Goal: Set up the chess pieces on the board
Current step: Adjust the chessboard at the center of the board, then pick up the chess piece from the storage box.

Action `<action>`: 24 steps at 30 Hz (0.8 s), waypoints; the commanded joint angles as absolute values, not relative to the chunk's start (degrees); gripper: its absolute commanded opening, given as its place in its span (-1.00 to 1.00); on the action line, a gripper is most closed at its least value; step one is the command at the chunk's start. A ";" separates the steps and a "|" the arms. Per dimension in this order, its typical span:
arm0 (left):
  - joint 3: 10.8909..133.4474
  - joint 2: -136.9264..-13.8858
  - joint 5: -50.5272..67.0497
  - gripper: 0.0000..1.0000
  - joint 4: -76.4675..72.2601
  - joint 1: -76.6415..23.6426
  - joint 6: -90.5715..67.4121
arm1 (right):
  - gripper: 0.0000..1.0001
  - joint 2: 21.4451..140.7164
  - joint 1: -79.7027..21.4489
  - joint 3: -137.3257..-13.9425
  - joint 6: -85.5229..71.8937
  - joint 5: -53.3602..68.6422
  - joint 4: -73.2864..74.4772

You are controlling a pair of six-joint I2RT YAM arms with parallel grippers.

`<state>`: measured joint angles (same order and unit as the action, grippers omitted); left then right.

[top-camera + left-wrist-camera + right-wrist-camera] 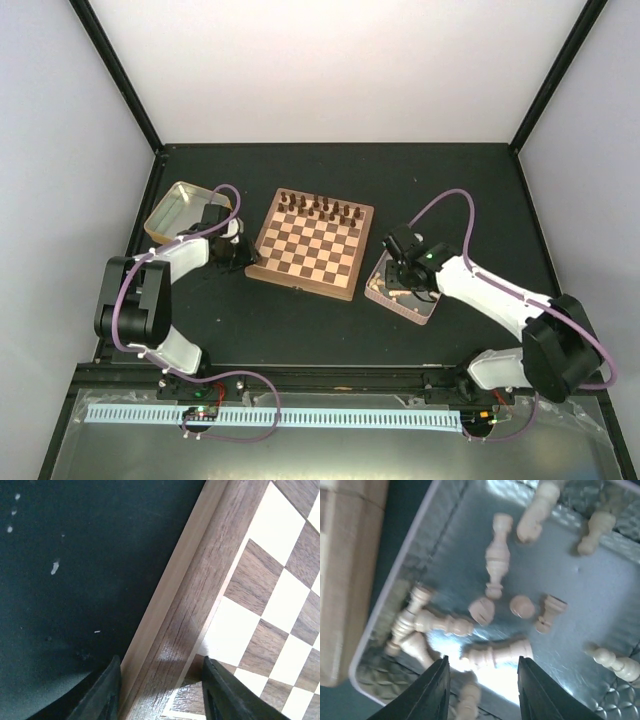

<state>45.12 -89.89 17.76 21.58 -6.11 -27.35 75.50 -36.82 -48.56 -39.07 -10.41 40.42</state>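
The board [310, 245] lies mid-table, with dark chessmen along its far rows. Several light tan chess pieces [496, 555] lie on their sides in a metal tin [378, 283] right of the board. My right gripper [482, 680] hangs open just above that tin; one fallen piece [495, 655] lies below the gap between its fingers, not gripped. My left gripper [162, 695] is open at the board's near left corner [262, 272]. One finger [105, 695] is outside the reddish-brown frame [200, 595], the other finger [225, 695] over the checks. It holds no piece.
An open metal tin [172, 208] stands at the back left, close to the left arm. In the right wrist view the board's side wall [345, 580] runs beside the tin's rim [395, 595]. Black posts frame the back corners.
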 commanded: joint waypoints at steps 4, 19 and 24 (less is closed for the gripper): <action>46.20 -91.31 20.85 -0.33 22.26 -6.56 -25.61 | -0.31 80.48 -36.56 -49.14 -37.97 -12.74 39.43; 44.52 -86.17 17.24 -0.17 23.68 -6.48 -25.79 | -0.55 88.84 -35.73 -50.83 -33.82 -17.00 33.78; 45.18 -83.84 15.60 -0.11 25.01 -6.50 -25.64 | -0.77 89.32 -35.60 -50.68 -31.50 -16.64 32.08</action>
<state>43.99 -86.74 17.76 22.81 -6.13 -26.15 89.01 -36.14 -49.65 -33.85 -14.85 34.59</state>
